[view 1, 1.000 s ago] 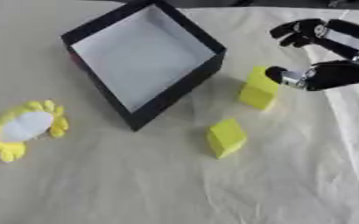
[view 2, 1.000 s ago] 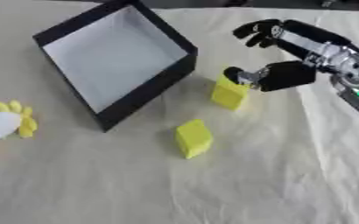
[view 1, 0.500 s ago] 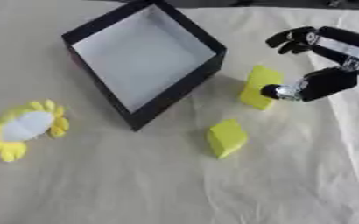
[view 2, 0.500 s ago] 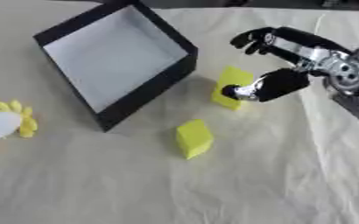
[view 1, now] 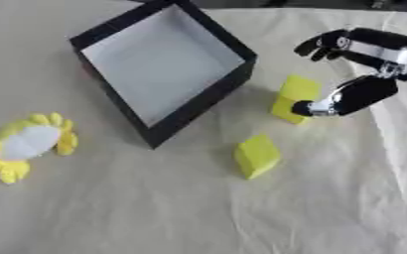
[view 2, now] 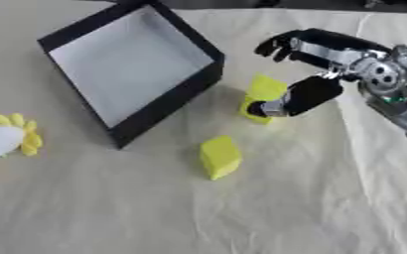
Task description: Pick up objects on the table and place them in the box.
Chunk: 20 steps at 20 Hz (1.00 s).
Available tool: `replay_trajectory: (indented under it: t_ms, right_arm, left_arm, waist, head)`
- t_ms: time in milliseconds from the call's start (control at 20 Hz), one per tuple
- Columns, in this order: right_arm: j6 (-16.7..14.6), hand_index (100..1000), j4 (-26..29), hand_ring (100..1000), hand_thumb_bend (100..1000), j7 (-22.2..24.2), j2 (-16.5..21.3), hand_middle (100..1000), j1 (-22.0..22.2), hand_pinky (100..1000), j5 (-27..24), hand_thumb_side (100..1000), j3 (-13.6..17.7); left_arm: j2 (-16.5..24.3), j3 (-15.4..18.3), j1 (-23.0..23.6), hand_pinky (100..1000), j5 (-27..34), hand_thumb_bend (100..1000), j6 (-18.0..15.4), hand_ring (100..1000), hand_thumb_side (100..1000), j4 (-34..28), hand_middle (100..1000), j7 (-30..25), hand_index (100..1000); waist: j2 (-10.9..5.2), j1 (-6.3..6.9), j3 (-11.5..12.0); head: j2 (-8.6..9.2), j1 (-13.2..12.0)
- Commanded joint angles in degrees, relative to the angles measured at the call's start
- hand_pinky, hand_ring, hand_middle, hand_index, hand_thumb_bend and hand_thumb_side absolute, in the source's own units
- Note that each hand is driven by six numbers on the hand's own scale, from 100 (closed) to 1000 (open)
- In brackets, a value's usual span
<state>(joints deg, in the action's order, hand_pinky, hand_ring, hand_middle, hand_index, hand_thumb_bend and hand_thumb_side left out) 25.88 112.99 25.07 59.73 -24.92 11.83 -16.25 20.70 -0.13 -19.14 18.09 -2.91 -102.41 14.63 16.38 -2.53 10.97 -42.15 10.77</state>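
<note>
A black box (view 1: 200, 100) with a pale grey inside lies tilted at the upper left. One yellow block (view 1: 296, 93) stands just right of the box's right corner. A second yellow block (view 1: 257, 155) lies lower, in the middle of the cloth. At the left edge rests a yellow and white flower toy (view 1: 26, 144). My right hand (view 1: 396, 57) comes in from the right and straddles the upper block. Its thumb (view 1: 350, 96) hovers above the block, and its fingers (view 1: 328, 42) spread above the block without closing on it. My left hand is out of view.
A cream cloth (view 1: 155, 213) with light creases covers the table. The box's right wall stands close to the upper block's left side. Open cloth stretches along the front and lower right.
My right hand has moved left and down toward the upper block, and its thumb is still above the block. The blocks, box and flower toy have stayed put.
</note>
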Motion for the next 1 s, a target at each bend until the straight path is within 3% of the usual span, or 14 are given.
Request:
replay_trajectory:
  t_ms: [50, 1000]
  right_arm:
    - [0.32, 911, -1.13, 877, 550, 0.95, 1.38, 867, -1.19, 904, 1.19, 408, -0.06]
    - [0.01, 908, -11.46, 855, 552, 1.18, -2.47, 850, -4.50, 898, 3.78, 415, -2.95]
  left_arm:
    - [1.45, 0.01, -0.82, 956, -0.24, 168, 0.01, 981, 840, -0.60, 928, -0.24, 862]
    - [0.87, -0.34, -1.45, 957, -0.25, 167, 0.19, 983, 843, -0.36, 929, -0.72, 861]
  waist:
    - [-1.06, -0.60, 0.07]
    - [-0.29, -0.41, 0.83]
  head:
    - [0.07, 0.28]
    - [0.54, 0.44]
